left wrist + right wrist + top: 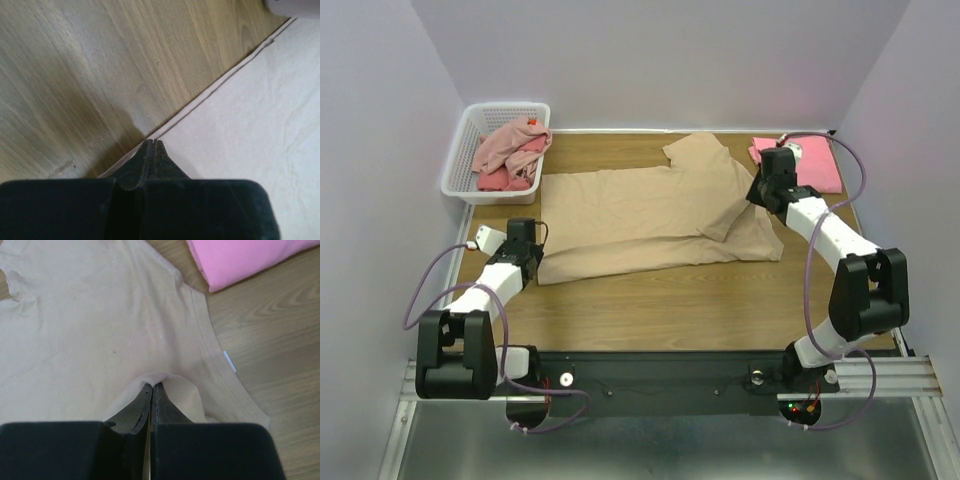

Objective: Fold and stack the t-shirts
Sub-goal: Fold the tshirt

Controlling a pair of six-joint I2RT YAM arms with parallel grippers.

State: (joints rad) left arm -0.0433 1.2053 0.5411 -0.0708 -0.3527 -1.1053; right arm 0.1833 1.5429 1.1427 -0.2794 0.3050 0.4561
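**Two-arm station, shirt laid out for folding.** The beige t-shirt point(640, 215) lies spread at the middle of the wooden table point(670, 310), its long axis running left to right between the arms.

- **Left gripper point(151, 147):** The fingers are pressed together with their tips on the stitched hem at the shirt's left end. The cloth extends away to its right. Whether the hem is caught between them cannot be made out.
- **Right gripper point(152, 387):** It pinches a small raised fold of beige cloth near a curved stitched edge, and most of the shirt lies ahead and to its left.

Each arm is nearer its own end, so a fold along this axis would likely use both. The salmon-pink t-shirt point(820, 170) lies folded at the far right. The dusty-pink t-shirt point(505, 145) and red t-shirt point(515, 180) sit crumpled in the white basket point(460, 165), their outlines hard to separate. In the top view the right fingertips show at the raised cloth.
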